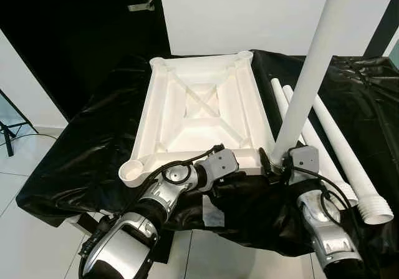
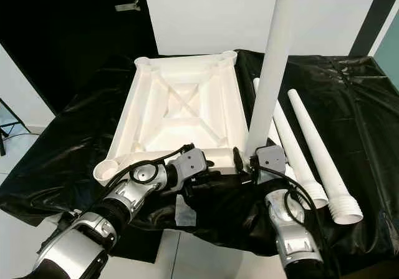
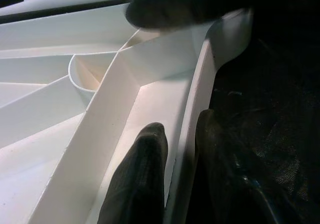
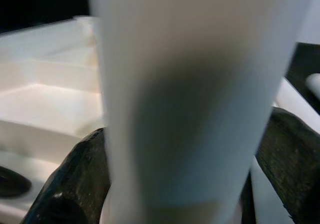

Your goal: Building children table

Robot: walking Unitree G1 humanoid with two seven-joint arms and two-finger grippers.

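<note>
1. One white plastic tabletop (image 1: 199,104), lying upside down with its ribbed underside up, on a surface covered with black sheet (image 1: 81,148). Round leg sockets at its corners; the near-left socket (image 1: 132,171) stands open at the sheet's near edge.
2. One white table leg (image 1: 308,73), held upright and slightly tilted, its lower end at the tabletop's near-right corner. Whether it is seated in the socket cannot be told.
3. Right gripper (image 4: 185,184): closed on the upright table leg near its base, one black finger (image 4: 75,179) on each side of the tube, pressed against it.
4. Left gripper (image 3: 182,159): at the tabletop's near edge, right of centre, narrowly set, with the rim wall between the two fingers (image 3: 142,174); one finger inside the frame, the other outside against the black sheet.
5. Three spare white legs (image 2: 318,154), lying on the sheet to the right of the tabletop, roughly parallel, wider ribbed ends toward the near side.
6. White wall (image 1: 249,10) at the far side; pale tiled floor (image 1: 37,235) at the near left.
</note>
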